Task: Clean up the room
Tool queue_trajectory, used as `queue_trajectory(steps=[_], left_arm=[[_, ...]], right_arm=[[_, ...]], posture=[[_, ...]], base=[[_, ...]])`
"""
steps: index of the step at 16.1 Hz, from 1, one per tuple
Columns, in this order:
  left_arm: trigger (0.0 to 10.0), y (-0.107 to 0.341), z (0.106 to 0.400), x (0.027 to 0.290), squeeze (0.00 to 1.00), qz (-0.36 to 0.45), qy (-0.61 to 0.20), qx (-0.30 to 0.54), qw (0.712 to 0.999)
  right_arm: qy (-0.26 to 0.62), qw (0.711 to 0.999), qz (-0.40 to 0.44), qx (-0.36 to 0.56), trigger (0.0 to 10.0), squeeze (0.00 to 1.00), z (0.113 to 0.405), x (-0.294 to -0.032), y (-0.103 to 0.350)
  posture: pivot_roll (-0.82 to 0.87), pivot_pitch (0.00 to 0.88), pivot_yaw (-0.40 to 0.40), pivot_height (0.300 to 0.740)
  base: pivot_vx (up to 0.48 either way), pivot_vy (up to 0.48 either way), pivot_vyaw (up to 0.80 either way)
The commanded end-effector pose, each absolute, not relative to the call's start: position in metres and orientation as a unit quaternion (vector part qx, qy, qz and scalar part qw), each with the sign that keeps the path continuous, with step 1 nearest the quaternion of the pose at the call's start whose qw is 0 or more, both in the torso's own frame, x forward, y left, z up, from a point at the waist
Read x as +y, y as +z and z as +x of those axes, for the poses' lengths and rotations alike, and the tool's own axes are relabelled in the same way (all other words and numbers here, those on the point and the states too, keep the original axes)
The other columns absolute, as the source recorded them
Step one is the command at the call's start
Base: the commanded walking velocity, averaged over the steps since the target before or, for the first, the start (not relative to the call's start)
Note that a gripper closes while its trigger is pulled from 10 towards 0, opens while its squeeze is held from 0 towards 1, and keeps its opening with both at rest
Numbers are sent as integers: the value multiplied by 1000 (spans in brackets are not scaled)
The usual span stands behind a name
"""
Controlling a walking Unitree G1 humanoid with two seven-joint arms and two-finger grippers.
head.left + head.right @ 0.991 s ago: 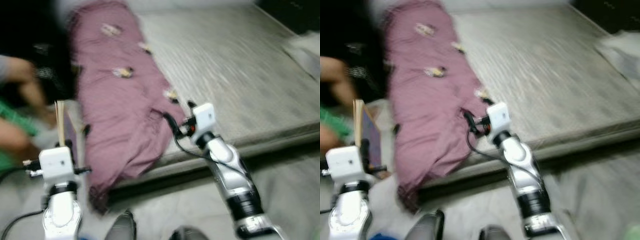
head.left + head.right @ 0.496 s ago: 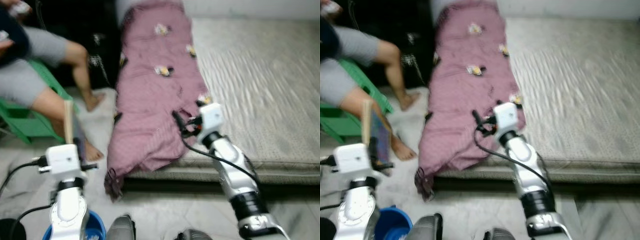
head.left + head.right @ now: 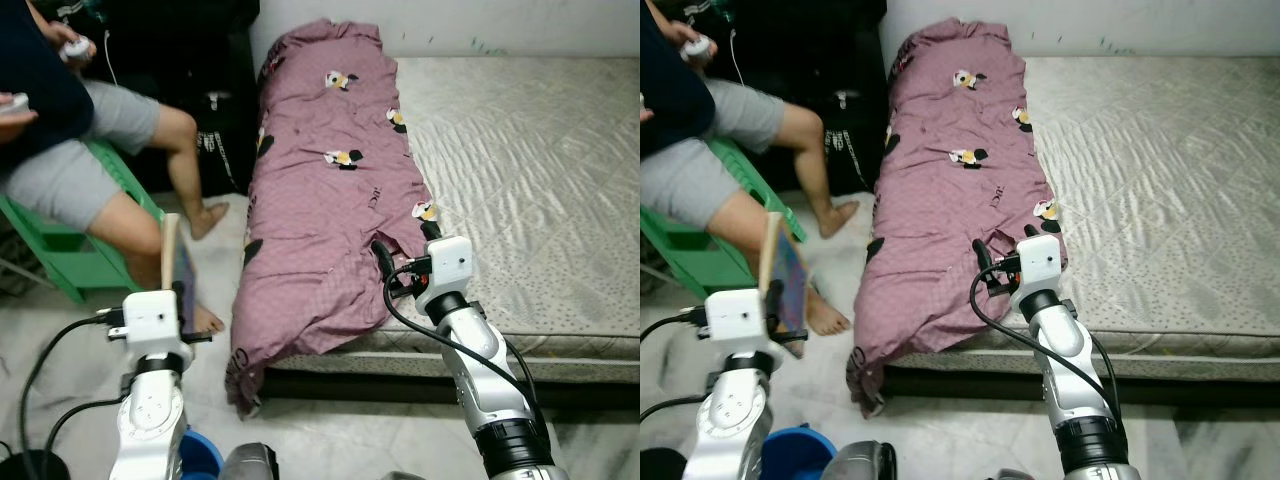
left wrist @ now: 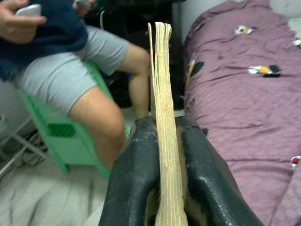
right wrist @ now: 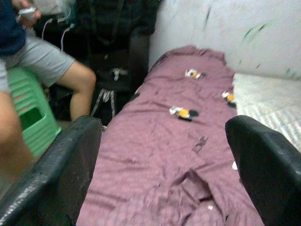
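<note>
A thin, flat book with yellowed page edges [image 4: 163,117] is held upright, edge-on, in the left gripper [image 4: 162,155], whose two black fingers [image 4: 134,174] are closed tight against its covers. In the head views the same book [image 3: 780,270], its cover seen to be colourful, is raised above the white wrist block of the left arm, over the pale marbled floor [image 3: 60,340] beside the bed.

The right gripper [image 5: 164,160] is held with its jaws spread wide and nothing between them, above the near part of a mauve patterned quilt with small cartoon figures [image 3: 330,200]. The quilt is laid lengthwise along the left edge of a grey quilted mattress [image 3: 530,180], and its lower end is draped over the mattress corner towards the floor. The right gripper [image 3: 400,262] is seen just over that rumpled lower end, near one of the printed figures.

A person in grey shorts and a dark top [image 3: 80,150] is seated on a green plastic stool [image 3: 60,250] to the left of the bed, bare feet on the floor, with a small white device held in each hand [image 3: 70,45]. The rim of a blue round bucket [image 3: 795,450] is seen on the floor below the left arm.
</note>
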State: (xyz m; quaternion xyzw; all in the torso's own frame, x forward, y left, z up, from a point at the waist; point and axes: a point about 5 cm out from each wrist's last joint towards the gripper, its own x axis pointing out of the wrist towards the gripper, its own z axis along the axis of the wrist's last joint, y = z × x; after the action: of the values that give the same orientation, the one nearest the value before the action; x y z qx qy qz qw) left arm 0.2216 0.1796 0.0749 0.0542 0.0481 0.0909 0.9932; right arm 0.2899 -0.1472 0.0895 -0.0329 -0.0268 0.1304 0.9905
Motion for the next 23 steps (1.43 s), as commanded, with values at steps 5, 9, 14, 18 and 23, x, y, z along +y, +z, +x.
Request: queue_trajectory(steps=[5, 9, 14, 18, 23], left_arm=[[10000, 85, 237, 171, 0, 48, 60, 9, 997], [10000, 80, 228, 176, 0, 39, 102, 6, 994], [10000, 75, 225, 183, 0, 37, 138, 2, 990], [10000, 72, 226, 176, 0, 29, 103, 4, 994], [10000, 82, 238, 177, 0, 25, 79, -26, 996]], right_arm=[[118, 991, -44, -41, 10000, 0, 295, -152, 96], [155, 986, -52, -29, 10000, 0, 305, -145, 96], [189, 978, -80, -20, 10000, 0, 312, -140, 95], [165, 983, -80, -15, 10000, 0, 306, -148, 85], [145, 985, -85, -29, 10000, 0, 307, -153, 87]], posture=[[-41, 0, 49, 740], [21, 0, -61, 740], [34, 0, -144, 740], [0, 0, -69, 740], [-17, 0, -22, 740]], base=[[0, 0, 0], [0, 0, 0], [0, 0, 0], [0, 0, 0], [127, 0, 0]])
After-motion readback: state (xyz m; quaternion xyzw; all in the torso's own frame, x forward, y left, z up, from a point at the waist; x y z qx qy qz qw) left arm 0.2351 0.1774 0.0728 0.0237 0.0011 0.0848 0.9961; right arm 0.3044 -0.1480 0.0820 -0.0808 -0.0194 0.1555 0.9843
